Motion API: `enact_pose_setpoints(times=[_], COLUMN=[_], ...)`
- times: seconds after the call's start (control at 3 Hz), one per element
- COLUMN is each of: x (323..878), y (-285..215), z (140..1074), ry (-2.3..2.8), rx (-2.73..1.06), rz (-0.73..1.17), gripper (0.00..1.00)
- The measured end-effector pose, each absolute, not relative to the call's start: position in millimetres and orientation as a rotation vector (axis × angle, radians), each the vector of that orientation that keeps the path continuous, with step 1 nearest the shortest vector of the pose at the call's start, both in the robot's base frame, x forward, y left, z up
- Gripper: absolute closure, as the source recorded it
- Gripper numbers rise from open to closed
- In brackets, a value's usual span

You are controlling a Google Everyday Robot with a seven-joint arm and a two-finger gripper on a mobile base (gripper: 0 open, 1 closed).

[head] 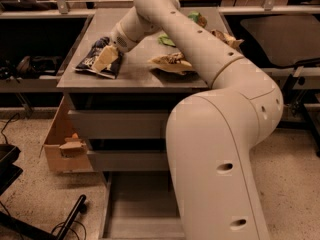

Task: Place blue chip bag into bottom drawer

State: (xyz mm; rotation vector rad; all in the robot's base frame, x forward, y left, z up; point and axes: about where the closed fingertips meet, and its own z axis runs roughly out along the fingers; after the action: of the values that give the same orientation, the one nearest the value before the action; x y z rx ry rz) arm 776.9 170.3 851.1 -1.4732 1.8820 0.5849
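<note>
The grey cabinet top [131, 80] fills the upper middle of the frame. At its left edge lies the blue chip bag [88, 63], with the gripper [106, 59] resting on it; whether it is clamped or spread cannot be told. The bottom drawer [136, 200] stands pulled out at lower centre, above the speckled floor [30, 196]. A cardboard box [56, 151] sits left of the cabinet.
</note>
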Motion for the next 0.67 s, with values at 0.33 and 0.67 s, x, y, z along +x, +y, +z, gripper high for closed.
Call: enact_pose_setpoints(times=[0.33, 0.67], x=[776.7, 776.7], y=[171.1, 171.1], z=[850.4, 850.3], ry=[1.883, 1.883], rx=[-1.474, -1.474], rz=[0.586, 0.586], gripper=[0.48, 0.71])
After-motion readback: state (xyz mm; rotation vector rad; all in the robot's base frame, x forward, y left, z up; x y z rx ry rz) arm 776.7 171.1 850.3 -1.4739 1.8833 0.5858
